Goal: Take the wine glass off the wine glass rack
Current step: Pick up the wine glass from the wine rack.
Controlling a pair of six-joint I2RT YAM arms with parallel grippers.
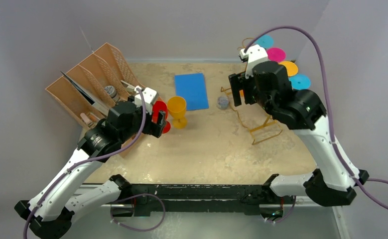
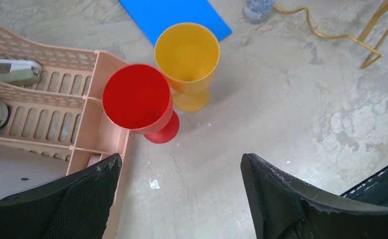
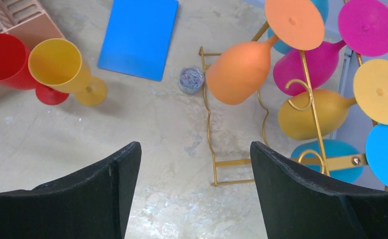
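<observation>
The gold wire wine glass rack (image 3: pixel 311 117) stands at the right of the table, and its base shows in the top view (image 1: pixel 261 130). Several glasses hang upside down on it: orange (image 3: pixel 239 72), magenta (image 3: pixel 306 64), yellow (image 3: pixel 306 119) and blue (image 3: pixel 326 167). Their round feet show in the top view (image 1: pixel 276 54). My right gripper (image 3: pixel 195 149) is open and empty, above the table left of the rack (image 1: pixel 235 89). My left gripper (image 2: pixel 179 162) is open and empty, just short of a red glass (image 2: pixel 137 97) and a yellow glass (image 2: pixel 187 52) standing upright on the table.
A brown slotted organizer tray (image 1: pixel 89 84) holding tools sits at the left, touching the red glass (image 1: pixel 160 114). A blue sheet (image 1: pixel 192 90) lies at the back middle. A small jar (image 1: pixel 222 102) of coloured bits stands between the sheet and the rack.
</observation>
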